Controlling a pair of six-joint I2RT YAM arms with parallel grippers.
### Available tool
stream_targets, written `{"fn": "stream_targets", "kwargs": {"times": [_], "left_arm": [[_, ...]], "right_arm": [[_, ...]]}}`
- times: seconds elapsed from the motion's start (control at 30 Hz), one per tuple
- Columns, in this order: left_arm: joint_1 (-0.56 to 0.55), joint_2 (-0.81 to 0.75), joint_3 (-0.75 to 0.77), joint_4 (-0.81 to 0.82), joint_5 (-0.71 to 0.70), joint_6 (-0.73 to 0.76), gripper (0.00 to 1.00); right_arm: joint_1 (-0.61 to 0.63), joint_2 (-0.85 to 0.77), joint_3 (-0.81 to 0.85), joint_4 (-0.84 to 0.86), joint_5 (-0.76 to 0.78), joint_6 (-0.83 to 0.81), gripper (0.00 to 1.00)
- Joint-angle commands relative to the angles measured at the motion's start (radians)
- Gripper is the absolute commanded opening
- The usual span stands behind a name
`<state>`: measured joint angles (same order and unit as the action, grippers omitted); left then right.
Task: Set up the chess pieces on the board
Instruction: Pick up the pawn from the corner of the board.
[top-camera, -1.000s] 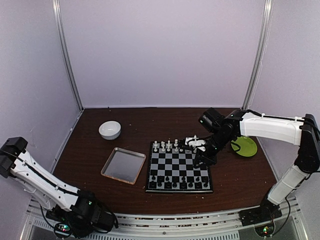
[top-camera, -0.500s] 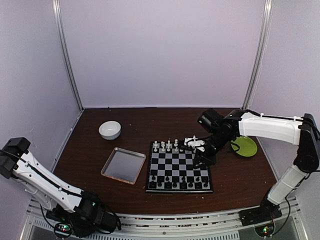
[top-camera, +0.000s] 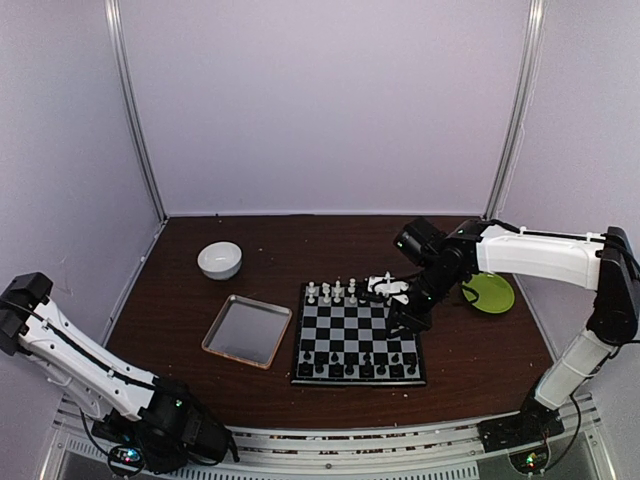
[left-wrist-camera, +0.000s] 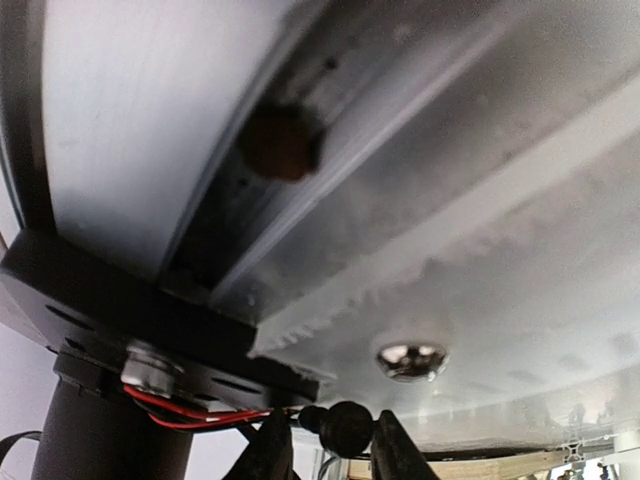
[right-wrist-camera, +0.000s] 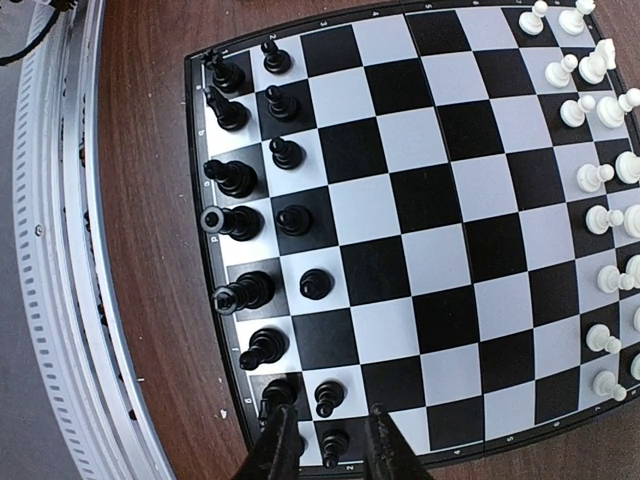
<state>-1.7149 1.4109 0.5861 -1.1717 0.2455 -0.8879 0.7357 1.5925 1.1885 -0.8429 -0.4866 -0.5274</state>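
My right jaws have edged slightly left; they hang narrowly apart, empty, over the board (top-camera: 358, 340) on the tabletop (top-camera: 300, 250), beside bunched black chess pieces, I judge to straighten them; left jaws parked by the rail (left-wrist-camera: 400, 200), gap unreadable.

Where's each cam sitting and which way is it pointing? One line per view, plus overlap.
Top external: above and behind the bases, looking down over the table; left arm folded low, right arm reaching over the board.
Left wrist: on the left arm, close against a silver metal rail; left claw tips at bottom edge.
Right wrist: above the board, looking down; black pieces image-left, white pieces right; right claw at bottom.
Shared: top external and right wrist both show the board and pieces.
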Motion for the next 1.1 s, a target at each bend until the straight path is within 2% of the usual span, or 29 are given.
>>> {"fn": "stream_targets", "kwargs": {"times": [0.0, 0.37, 0.53, 0.7, 0.77, 0.87, 1.07], "left_arm": [[0.008, 0.003, -0.013, 0.212, -0.093, 0.048, 0.29], [0.009, -0.002, 0.010, 0.219, -0.113, 0.095, 0.18], [0.010, 0.036, 0.080, 0.214, -0.148, 0.139, 0.12], [0.028, 0.062, 0.179, 0.160, -0.198, 0.196, 0.11], [0.081, 0.059, 0.230, 0.138, -0.231, 0.226, 0.11], [0.222, 0.021, 0.278, 0.151, -0.275, 0.274, 0.11], [0.556, 0.009, 0.390, 0.351, -0.309, 0.401, 0.11]], "right_arm": [[0.011, 0.011, 0.027, -0.014, -0.003, 0.001, 0.23], [0.018, 0.014, 0.028, -0.019, 0.000, -0.003, 0.21], [0.018, 0.013, 0.029, -0.021, 0.000, -0.005, 0.21], [0.020, 0.011, 0.029, -0.021, 0.000, -0.005, 0.20], [0.018, 0.012, 0.032, -0.023, -0.001, -0.005, 0.20], [0.018, 0.003, 0.037, -0.028, -0.004, -0.004, 0.20], [-0.038, -0.045, 0.053, -0.024, -0.061, 0.024, 0.20]]}}
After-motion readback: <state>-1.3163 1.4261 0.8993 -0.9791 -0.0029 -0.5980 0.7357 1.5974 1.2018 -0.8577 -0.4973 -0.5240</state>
